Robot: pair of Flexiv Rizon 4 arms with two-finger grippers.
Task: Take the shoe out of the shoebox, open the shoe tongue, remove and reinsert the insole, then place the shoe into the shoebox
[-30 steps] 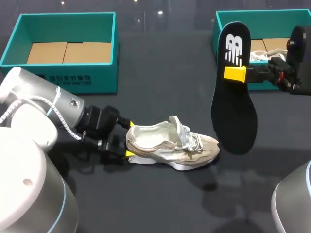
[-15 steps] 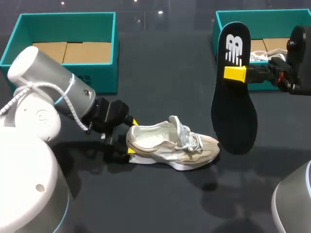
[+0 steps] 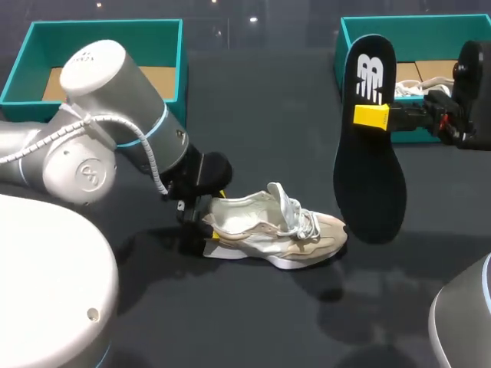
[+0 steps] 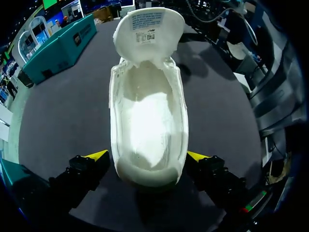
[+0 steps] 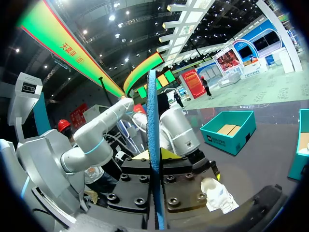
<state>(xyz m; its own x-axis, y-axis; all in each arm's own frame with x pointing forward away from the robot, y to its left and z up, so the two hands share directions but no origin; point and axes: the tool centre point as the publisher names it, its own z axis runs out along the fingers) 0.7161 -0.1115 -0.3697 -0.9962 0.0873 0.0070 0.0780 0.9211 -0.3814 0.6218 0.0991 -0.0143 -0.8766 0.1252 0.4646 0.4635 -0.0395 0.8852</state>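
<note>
A beige shoe (image 3: 272,228) lies on the dark table with its tongue pulled up, toe to the right. My left gripper (image 3: 207,228) is at its heel. In the left wrist view the heel of the shoe (image 4: 147,121) sits between the open gripper's (image 4: 147,157) yellow tips, and the shoe's inside is bare white. My right gripper (image 3: 374,116) is shut on the black insole (image 3: 370,165), which hangs upright above the table right of the shoe. The right wrist view shows the insole (image 5: 153,145) edge-on between that gripper's (image 5: 155,155) fingers.
A teal shoebox (image 3: 107,124) with cardboard inside stands at the back left. Another teal shoebox (image 3: 339,46) at the back right holds a second shoe (image 3: 410,88). My left arm's big joint (image 3: 100,115) rises over the table in front of the left box.
My left arm has swung up and to the right, turning its wrist, while its gripper stayed at the shoe's heel. The right arm and the insole have not moved.
</note>
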